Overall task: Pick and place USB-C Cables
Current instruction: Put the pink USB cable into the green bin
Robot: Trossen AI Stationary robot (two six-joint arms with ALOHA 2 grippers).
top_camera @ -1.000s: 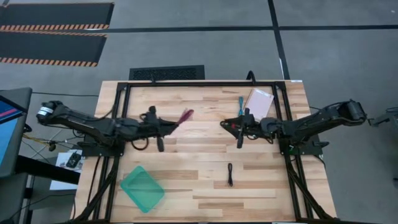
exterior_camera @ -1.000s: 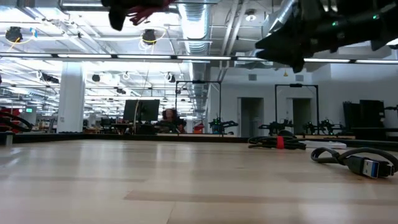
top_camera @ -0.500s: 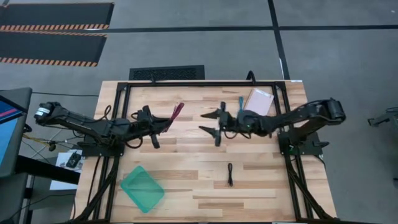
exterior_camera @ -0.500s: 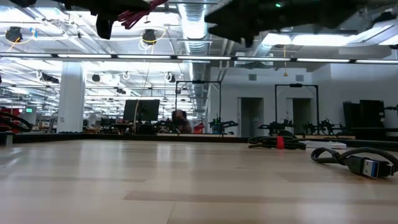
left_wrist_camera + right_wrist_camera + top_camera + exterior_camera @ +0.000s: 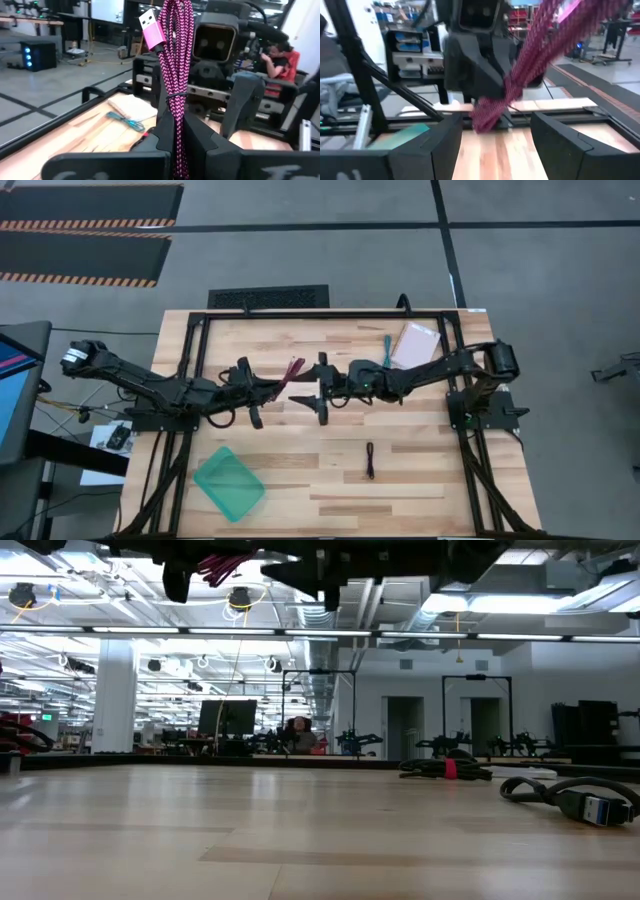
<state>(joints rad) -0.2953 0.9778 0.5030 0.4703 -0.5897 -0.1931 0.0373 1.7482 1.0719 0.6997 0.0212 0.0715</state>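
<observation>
My left gripper [image 5: 272, 380] is shut on the magenta cable [image 5: 294, 368], a braided bundle with a pink plug, held high above the table's middle; it also shows in the left wrist view [image 5: 175, 60]. My right gripper [image 5: 318, 386] is open just to the right of it. In the right wrist view [image 5: 495, 132] its two fingers stand on either side of the magenta cable [image 5: 520, 85] without touching. The teal cable [image 5: 387, 348] lies flat at the far side. A black cable [image 5: 370, 460] lies flat nearer the front. A black cable with red [image 5: 446, 769] lies on the table in the low view. My left gripper pinches the magenta bundle between its two fingers at the part below its thin tie [image 5: 176, 125]. The fingers come about level from the table's left. The bundle sticks out past the fingertips toward my right gripper, plug end [image 5: 151, 31] foremost, lifted clear of the table.
A white-pink flat packet [image 5: 417, 345] lies beside the teal cable at the far right. A green tray [image 5: 228, 482] sits at the near left. A black frame [image 5: 330, 314] runs round the table's far part. A person sits in the room beyond the table [image 5: 300, 732].
My right gripper has gone toward the table's left, from beside the teal cable up to my left gripper, until its fingers stand around the magenta cable's free end. My left gripper has kept the cable aloft at about the same place.
</observation>
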